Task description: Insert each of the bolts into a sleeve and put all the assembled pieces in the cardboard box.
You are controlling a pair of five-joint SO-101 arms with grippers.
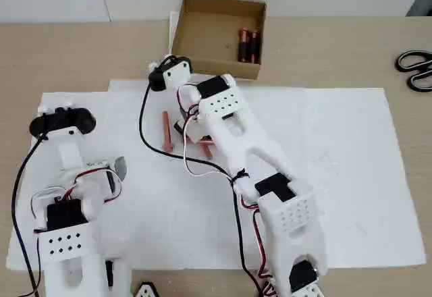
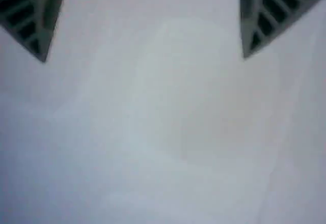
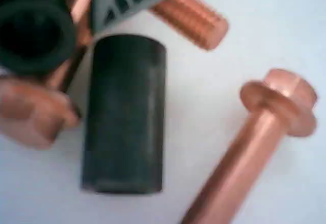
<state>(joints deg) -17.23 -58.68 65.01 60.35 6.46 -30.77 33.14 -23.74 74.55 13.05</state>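
Note:
The cardboard box (image 1: pixel 202 13) stands at the table's far edge, with two assembled bolt-and-sleeve pieces (image 1: pixel 248 45) in its right part. My right gripper (image 1: pixel 189 131) hangs low over a cluster of parts on the white paper. In the right wrist view one black sleeve (image 3: pixel 125 114) lies on its side, and another sleeve (image 3: pixel 33 33) faces the camera end-on, right by the gripper. Copper bolts lie around them: one with its flanged head showing (image 3: pixel 277 99), one showing a threaded end (image 3: pixel 191 15), and a third head (image 3: pixel 30 114). My left gripper (image 2: pixel 145 30) is open over bare paper.
A white paper sheet (image 1: pixel 337 175) covers most of the wooden table. Black scissors (image 1: pixel 415 67) lie at the far right edge. One bolt (image 1: pixel 167 131) lies just left of the right gripper. Black cables trail from both arms across the paper.

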